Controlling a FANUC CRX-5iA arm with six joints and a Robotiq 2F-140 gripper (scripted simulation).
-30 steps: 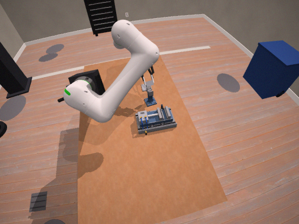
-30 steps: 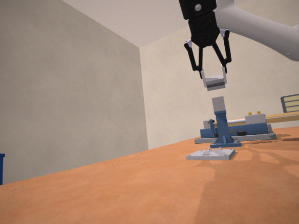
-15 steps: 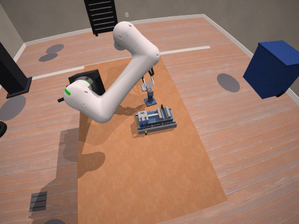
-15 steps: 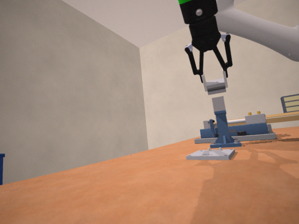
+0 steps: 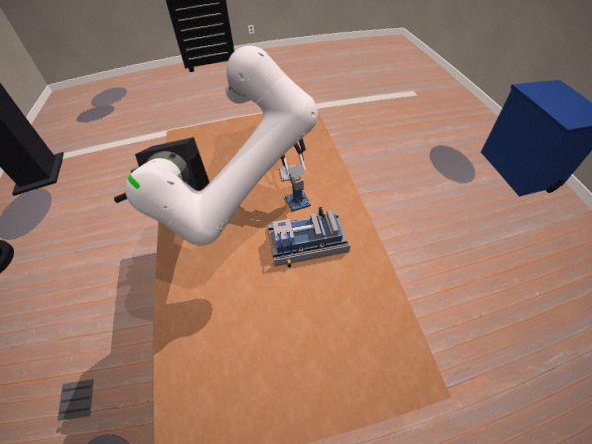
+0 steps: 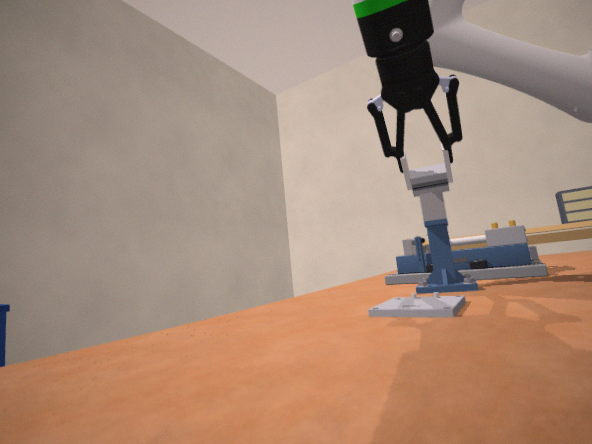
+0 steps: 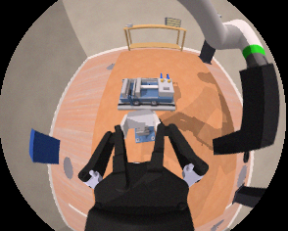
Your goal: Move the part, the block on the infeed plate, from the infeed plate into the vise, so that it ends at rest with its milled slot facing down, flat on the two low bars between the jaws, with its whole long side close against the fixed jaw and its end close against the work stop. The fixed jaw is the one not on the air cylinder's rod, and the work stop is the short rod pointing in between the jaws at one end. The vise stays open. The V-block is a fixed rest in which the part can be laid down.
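Note:
The part is a light grey block with a dark slot band on the side I see. My gripper is shut on the part and points straight down. The part hangs directly over the grey head of the V-block, which stands on a blue post. I cannot tell whether they touch. The infeed plate lies empty on the table in front of the post. The vise stands behind, and its jaws are open in the top view. The wrist view shows the part between my fingers and the vise beyond.
The air cylinder with two yellow fittings sits at the vise's right end. A blue box and a black rack stand on the floor away from the table. My own arm reaches over the table's left half.

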